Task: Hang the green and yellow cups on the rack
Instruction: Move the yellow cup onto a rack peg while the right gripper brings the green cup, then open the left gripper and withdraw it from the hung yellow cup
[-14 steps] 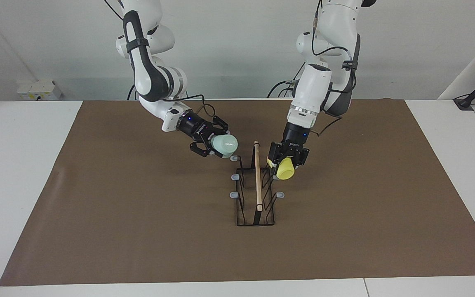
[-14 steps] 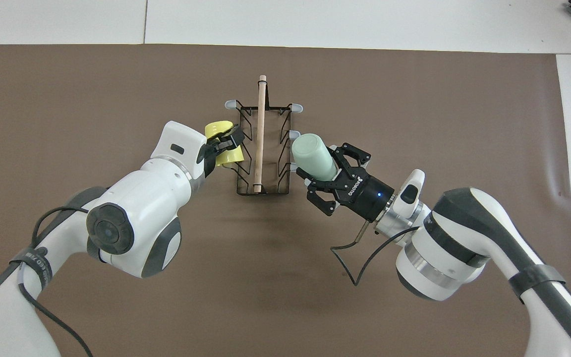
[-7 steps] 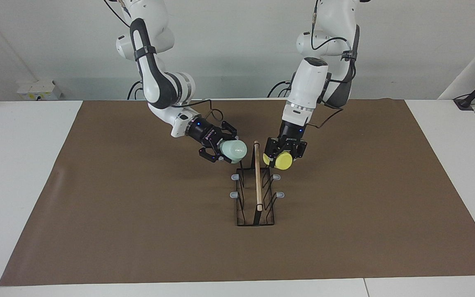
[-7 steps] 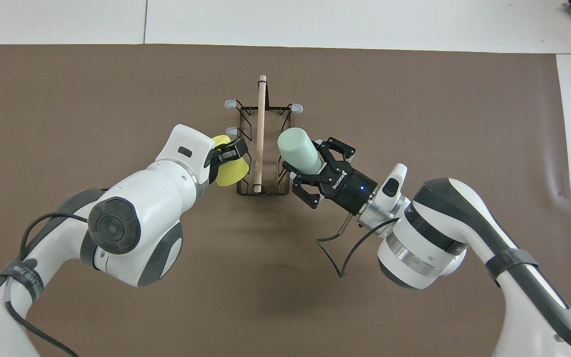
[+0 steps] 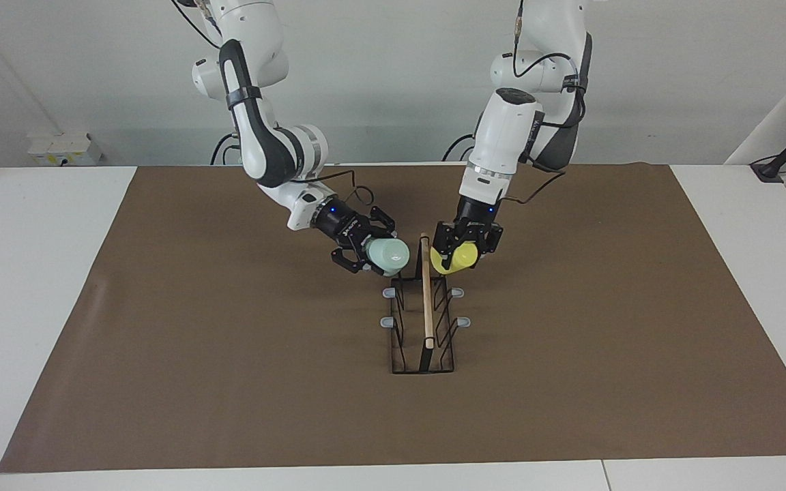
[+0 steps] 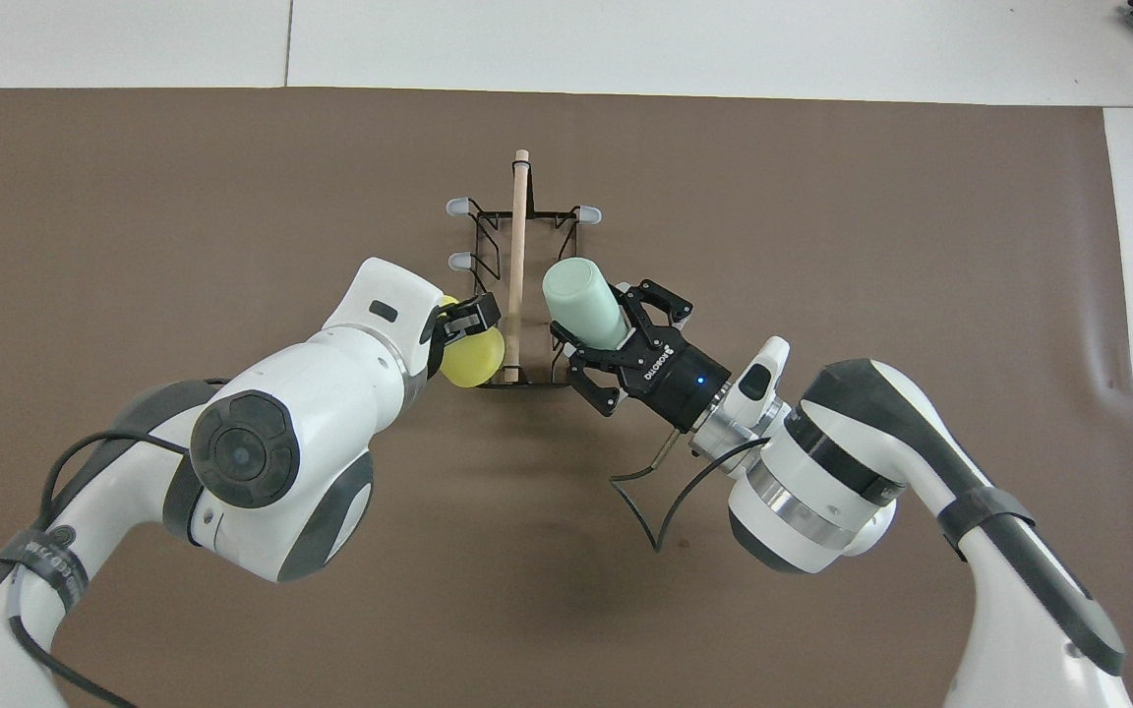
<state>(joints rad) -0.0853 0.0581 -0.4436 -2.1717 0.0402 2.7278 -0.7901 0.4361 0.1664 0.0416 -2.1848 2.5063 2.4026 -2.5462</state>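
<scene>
The black wire rack with its wooden top rod stands mid-table on the brown mat. My right gripper is shut on the pale green cup, which lies tilted at the rack's end nearest the robots, on the right arm's side. My left gripper is shut on the yellow cup, held against the same end on the left arm's side. Both cups hide the nearest prongs, so I cannot tell whether either sits on one.
Grey-capped prongs stick out bare along both sides of the rack farther from the robots. The brown mat covers most of the white table.
Both arms carried their cups inward to the rack's end nearest the robots. The yellow cup moved along the rack toward the robots, and the green cup closed in on the rod.
</scene>
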